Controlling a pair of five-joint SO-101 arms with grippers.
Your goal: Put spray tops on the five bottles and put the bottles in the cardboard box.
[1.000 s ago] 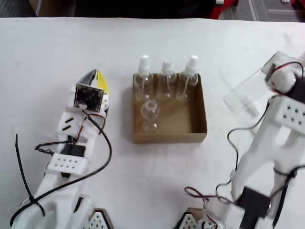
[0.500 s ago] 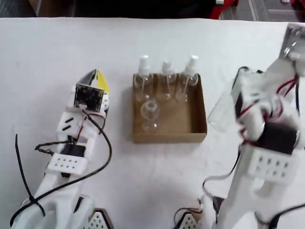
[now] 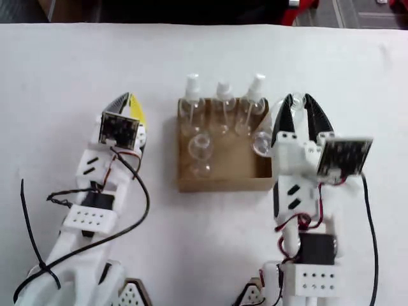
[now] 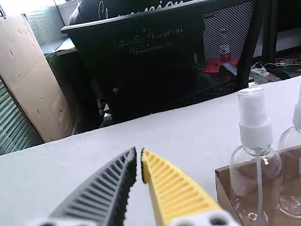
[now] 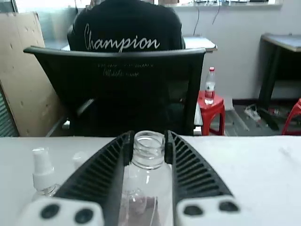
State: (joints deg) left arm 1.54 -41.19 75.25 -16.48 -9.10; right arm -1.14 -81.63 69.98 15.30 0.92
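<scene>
High view: a topless bottle (image 3: 264, 135) hangs tilted over the right wall of the cardboard box (image 3: 226, 177), gripped by the right gripper (image 3: 299, 99). The right wrist view adds what the overhead cannot: the black fingers (image 5: 106, 165) are clamped on that bottle's open neck. In the box, a row of three capped bottles (image 3: 223, 105) lines the far wall, with an uncapped bottle (image 3: 200, 150) nearer the front. The left wrist view shows the left gripper (image 4: 138, 155), grey and yellow jaws pressed together on nothing, low over the table (image 3: 76, 70) to the left of the box.
</scene>
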